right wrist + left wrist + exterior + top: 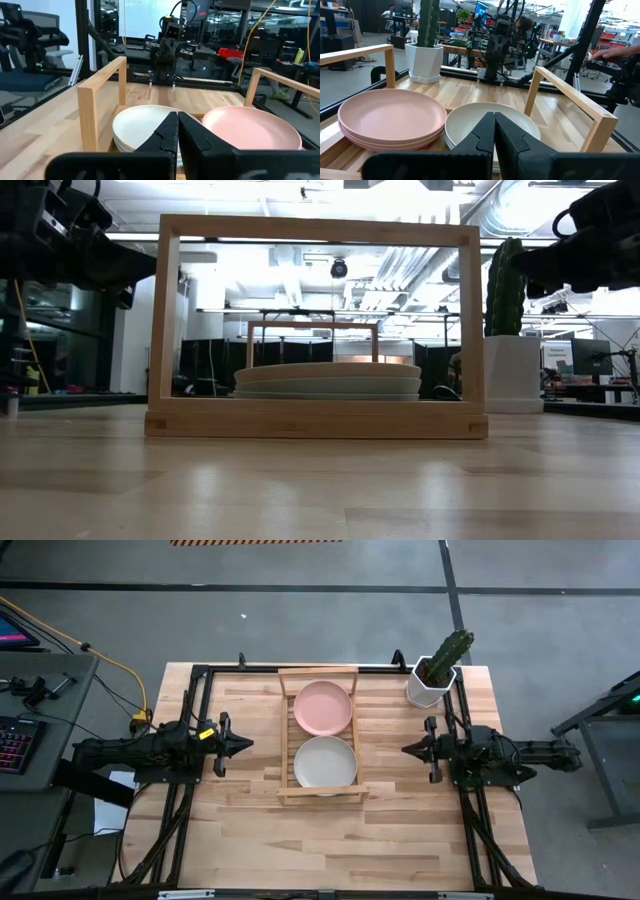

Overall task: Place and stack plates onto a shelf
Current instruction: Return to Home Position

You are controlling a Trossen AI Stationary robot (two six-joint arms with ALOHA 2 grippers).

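Observation:
The light-wood slatted shelf [320,790] sits mid-table and carries two stacks of plates. A pink stack [322,705] lies on its far half and a stack topped by a cream plate [325,761] on its near half; pale plates show under the cream one [327,390]. My left gripper [246,744] hovers shut to the shelf's left, pointing at it. My right gripper [407,749] hovers shut to the shelf's right, facing it. In the wrist views the shut gripper [494,125] and the shut gripper [177,122] each point over the cream plate [492,117] [145,122]. Neither gripper touches anything.
A cactus in a white pot [432,680] stands at the table's far right corner, close behind my right arm. Black frame rails [180,810] run along both table sides. A keyboard [15,745] lies on a side desk at left. Bare tabletop lies nearer than the shelf [330,840].

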